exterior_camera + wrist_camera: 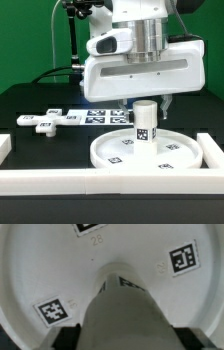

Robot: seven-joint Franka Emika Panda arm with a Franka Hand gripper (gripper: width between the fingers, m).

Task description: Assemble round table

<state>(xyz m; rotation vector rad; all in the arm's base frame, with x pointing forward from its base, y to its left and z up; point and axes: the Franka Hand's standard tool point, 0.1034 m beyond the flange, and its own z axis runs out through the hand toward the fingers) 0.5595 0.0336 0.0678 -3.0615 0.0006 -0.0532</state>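
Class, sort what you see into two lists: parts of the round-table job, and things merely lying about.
Job in hand: round disc; cylinder leg standing upright on it; cross-shaped foot piece; gripper at the leg's top.
Lying about: marker board; white border wall.

Faint digits, perhaps "28", on the round disc (40, 274).

Exterior frontal, wide; wrist downward, close; share disc (178, 150)

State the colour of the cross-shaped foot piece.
White foot piece with black-white tags; clearest in the exterior view.
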